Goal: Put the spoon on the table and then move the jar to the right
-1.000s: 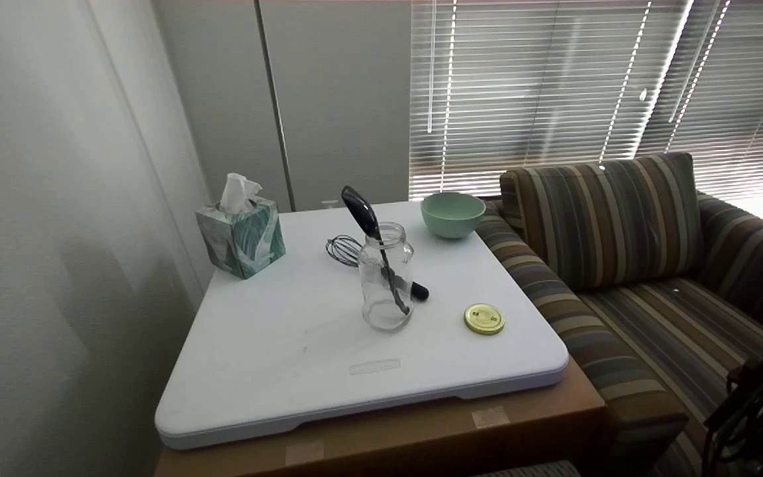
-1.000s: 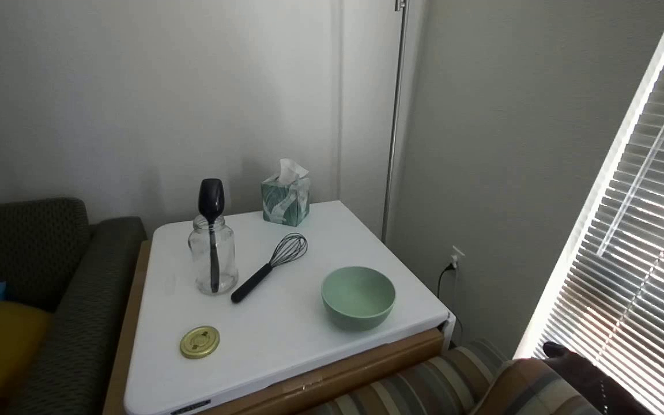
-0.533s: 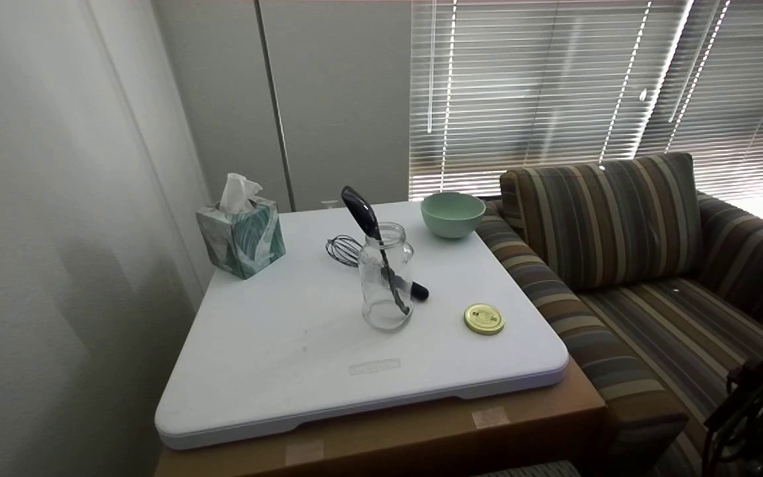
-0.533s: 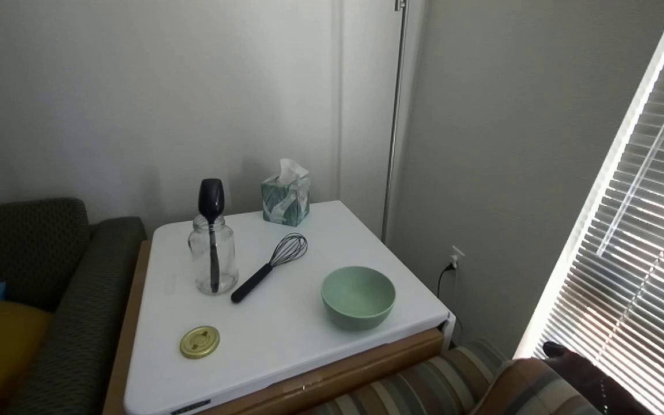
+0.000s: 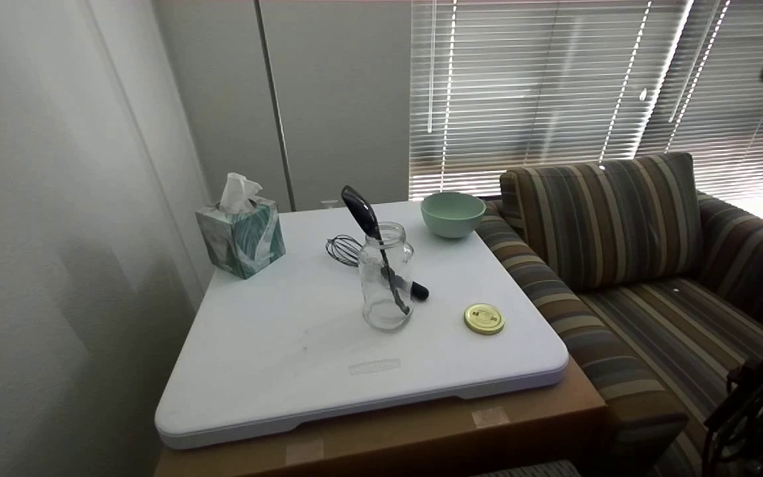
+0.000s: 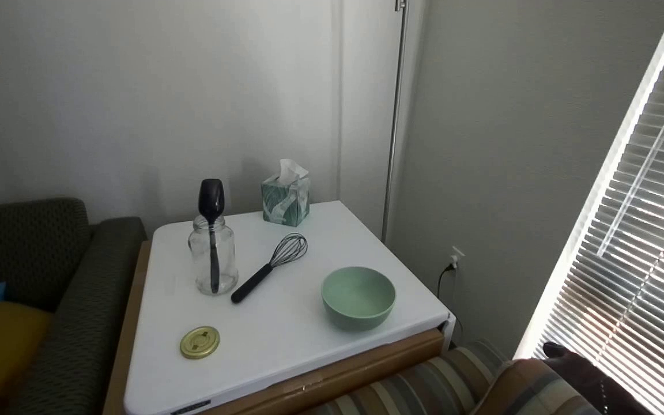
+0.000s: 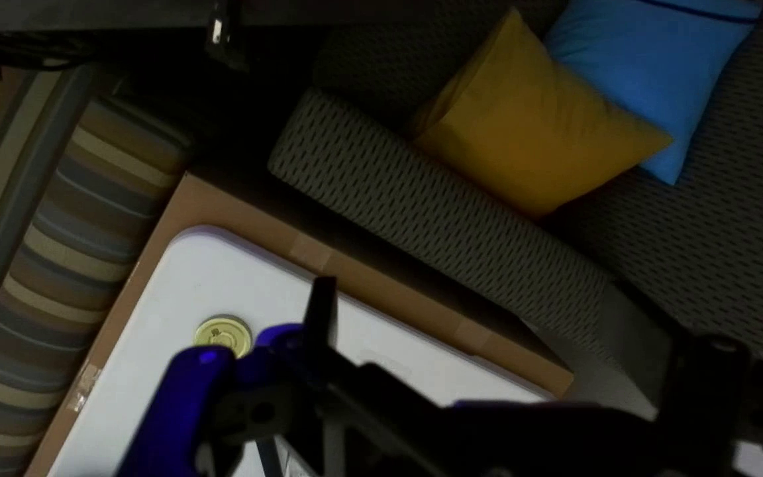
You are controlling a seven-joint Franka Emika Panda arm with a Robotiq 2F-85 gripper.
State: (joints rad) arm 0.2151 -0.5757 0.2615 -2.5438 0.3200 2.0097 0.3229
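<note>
Found slim black spoon in clear glass jar, near white square table's dark-sofa edge; saw fingers parted; judged both moves outstanding.

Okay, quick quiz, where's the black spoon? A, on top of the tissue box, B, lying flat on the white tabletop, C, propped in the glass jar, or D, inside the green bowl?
C, since in both exterior views the black spoon has its handle down inside the glass jar and its scoop end up above the rim.
</note>
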